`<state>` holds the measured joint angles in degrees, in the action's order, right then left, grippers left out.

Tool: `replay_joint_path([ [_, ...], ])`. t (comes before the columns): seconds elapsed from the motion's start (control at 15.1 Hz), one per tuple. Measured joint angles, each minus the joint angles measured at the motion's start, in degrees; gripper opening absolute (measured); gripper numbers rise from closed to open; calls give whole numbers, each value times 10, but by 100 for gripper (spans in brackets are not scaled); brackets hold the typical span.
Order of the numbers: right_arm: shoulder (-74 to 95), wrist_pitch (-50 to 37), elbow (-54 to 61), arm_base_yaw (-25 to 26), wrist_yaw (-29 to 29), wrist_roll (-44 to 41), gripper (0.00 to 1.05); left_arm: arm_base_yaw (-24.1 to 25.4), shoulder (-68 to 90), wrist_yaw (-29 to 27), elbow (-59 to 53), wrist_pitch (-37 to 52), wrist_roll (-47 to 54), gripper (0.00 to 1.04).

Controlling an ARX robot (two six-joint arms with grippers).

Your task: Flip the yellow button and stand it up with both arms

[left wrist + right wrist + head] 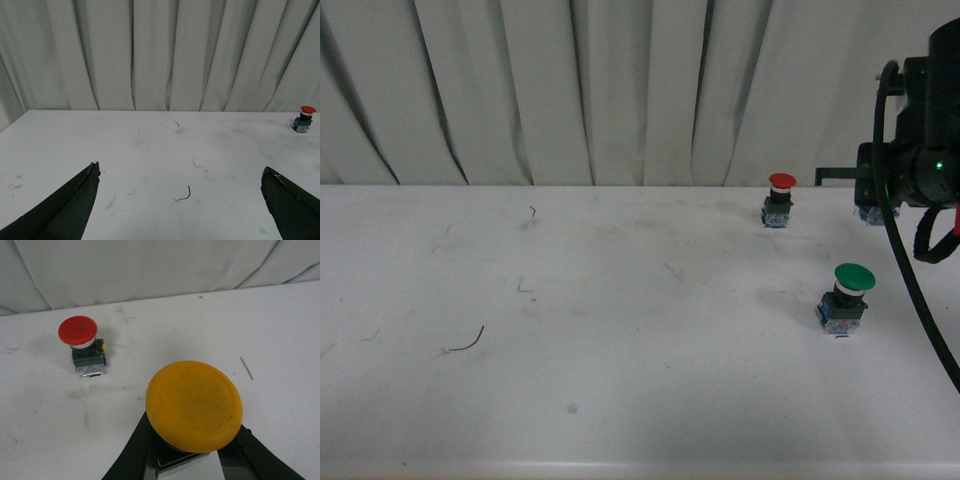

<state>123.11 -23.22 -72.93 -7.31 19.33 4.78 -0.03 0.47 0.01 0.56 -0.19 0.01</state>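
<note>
Right gripper pinches the yellow button by its base, cap turned at the wrist camera; upright or tilted, I can't tell. In the front view that's upper right, just right of the red button, near the table's far edge. Left gripper is spread wide, empty, well apart over the left side. Open table lies leftward; green button sits near, lower right.
</note>
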Motion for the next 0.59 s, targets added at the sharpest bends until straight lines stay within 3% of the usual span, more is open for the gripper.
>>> replay_joint_path([
  [0.59, 83, 76, -119, -21, -1, 33, 28, 0, 0, 0, 0, 0, 0, 98],
])
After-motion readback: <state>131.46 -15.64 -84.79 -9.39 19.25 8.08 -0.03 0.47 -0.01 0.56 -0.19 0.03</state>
